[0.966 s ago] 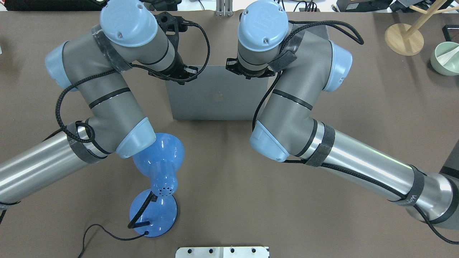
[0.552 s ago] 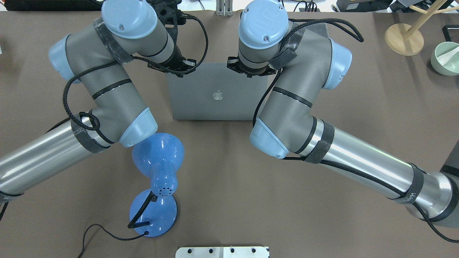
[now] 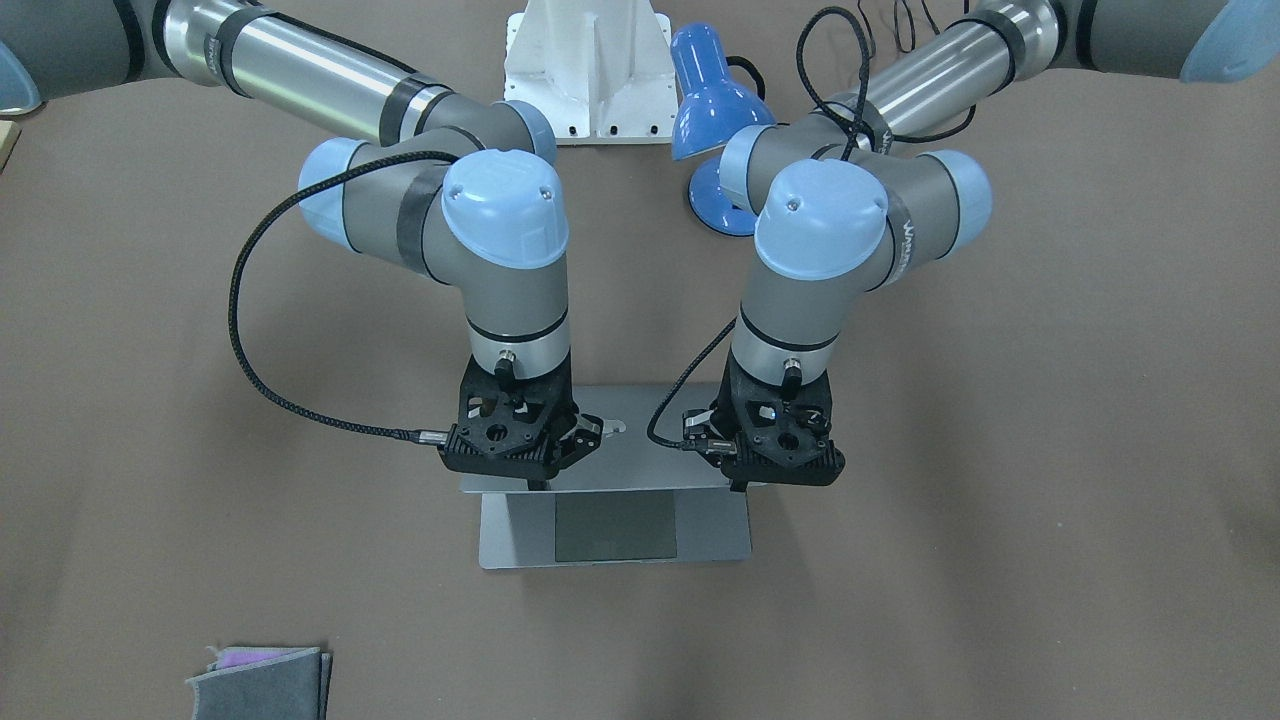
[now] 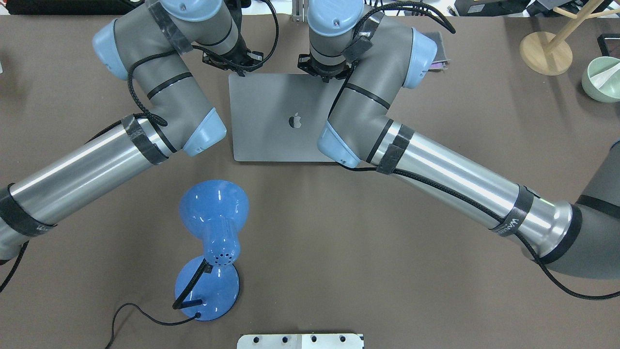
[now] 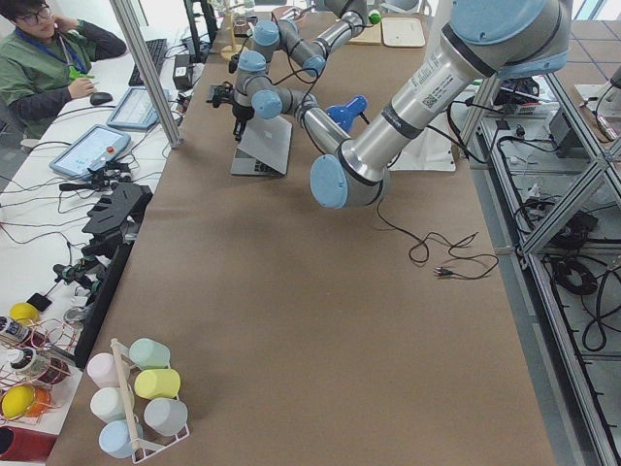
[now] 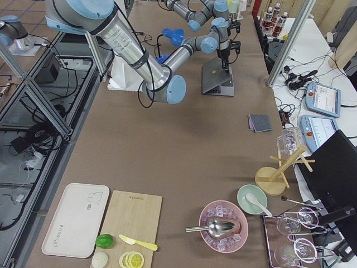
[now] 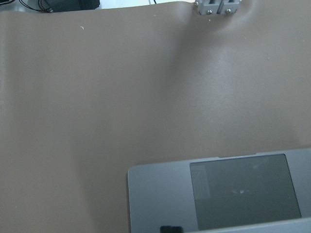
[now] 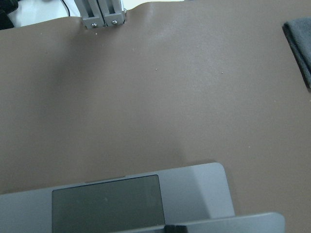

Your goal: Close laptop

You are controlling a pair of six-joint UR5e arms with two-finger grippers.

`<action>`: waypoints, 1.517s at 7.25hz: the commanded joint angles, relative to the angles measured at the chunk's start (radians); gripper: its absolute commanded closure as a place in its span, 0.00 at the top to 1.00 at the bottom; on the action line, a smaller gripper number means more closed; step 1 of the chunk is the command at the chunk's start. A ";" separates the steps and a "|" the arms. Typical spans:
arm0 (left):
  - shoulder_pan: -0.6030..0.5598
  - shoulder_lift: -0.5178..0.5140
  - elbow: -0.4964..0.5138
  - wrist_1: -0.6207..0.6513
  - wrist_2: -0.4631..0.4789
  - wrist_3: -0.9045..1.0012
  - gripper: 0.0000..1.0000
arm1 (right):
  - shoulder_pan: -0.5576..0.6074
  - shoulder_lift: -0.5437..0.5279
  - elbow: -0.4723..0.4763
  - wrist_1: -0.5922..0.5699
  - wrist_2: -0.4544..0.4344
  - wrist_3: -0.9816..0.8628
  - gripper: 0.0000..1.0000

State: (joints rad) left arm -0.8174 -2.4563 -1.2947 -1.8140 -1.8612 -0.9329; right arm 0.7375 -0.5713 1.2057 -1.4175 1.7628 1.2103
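Note:
The silver-grey laptop (image 4: 271,126) stands half open in the middle of the table, its lid with the dark apple logo tilted down over the base. The front-facing view shows the palm rest (image 3: 510,540) and trackpad under the lid's edge. My left gripper (image 3: 740,485) and right gripper (image 3: 537,487) both sit against the lid's top edge, left and right of its middle. Each shows a single dark tip and looks shut and empty. The left wrist view shows the laptop base (image 7: 155,194), and the right wrist view shows it too (image 8: 194,194).
A blue desk lamp (image 4: 213,242) with its cable stands near the robot's side, left of the laptop. A grey felt pouch (image 3: 260,680) lies far off by the table's far edge. A wooden stand (image 4: 545,53) and a mint bowl (image 4: 600,77) are at the far right.
Both grippers have moved away from the robot with the lid's top edge. The lid has tilted further down over the base and shows more of its back in the overhead view.

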 commanded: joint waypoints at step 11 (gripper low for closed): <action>0.084 -0.064 0.318 -0.188 0.168 0.026 0.00 | -0.013 0.071 -0.321 0.219 0.014 -0.035 0.00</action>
State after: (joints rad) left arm -0.7419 -2.5220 -0.9770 -2.0016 -1.6982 -0.9064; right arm 0.7255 -0.4995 0.8840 -1.1969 1.7772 1.1751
